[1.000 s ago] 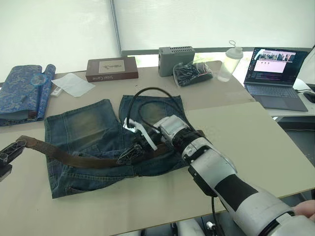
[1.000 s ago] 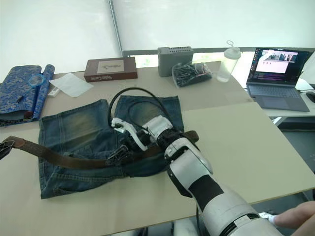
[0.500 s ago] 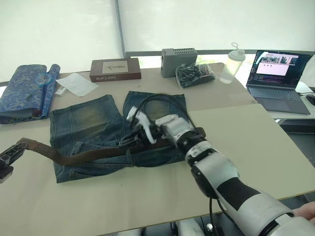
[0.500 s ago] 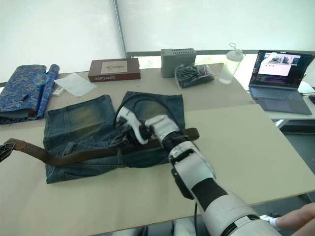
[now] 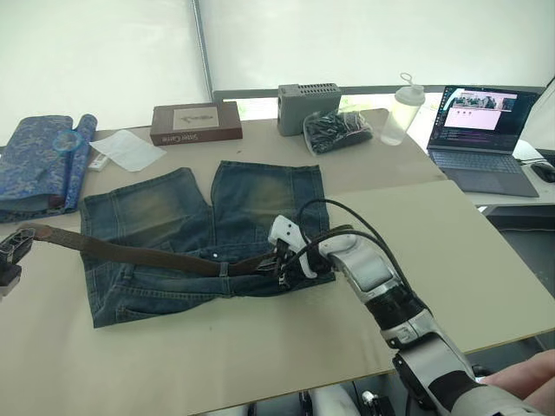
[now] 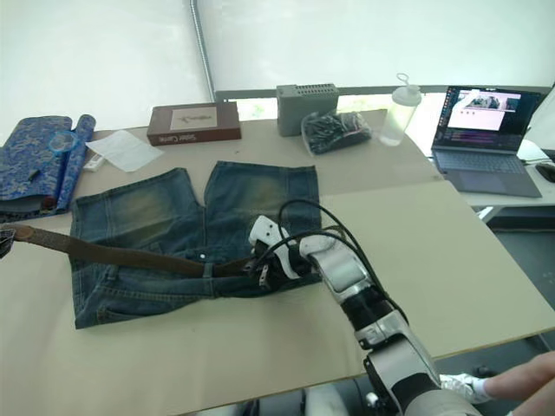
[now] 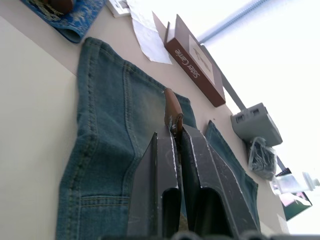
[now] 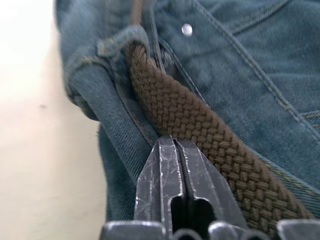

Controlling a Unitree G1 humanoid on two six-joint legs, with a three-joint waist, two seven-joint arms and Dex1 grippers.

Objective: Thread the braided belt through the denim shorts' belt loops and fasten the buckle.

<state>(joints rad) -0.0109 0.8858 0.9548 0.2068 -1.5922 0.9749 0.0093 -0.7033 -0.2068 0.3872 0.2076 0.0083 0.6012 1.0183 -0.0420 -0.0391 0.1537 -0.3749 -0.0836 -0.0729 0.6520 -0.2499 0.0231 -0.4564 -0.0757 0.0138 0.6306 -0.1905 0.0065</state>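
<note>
Stretching across the denim shorts (image 5: 191, 234), the braided belt (image 5: 139, 253) ran from the left gripper (image 7: 176, 131), clamped on its end (off the shorts' left edge), to the right gripper (image 8: 174, 146), fingers closed, empty, touching the belt.

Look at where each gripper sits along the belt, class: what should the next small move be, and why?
Probably the left gripper, shut on the end of the braided belt, should draw it a little further to the robot's left. The belt lies across the waistband of the denim shorts, with slack near the right gripper, whose fingers are shut beside the belt.
</note>
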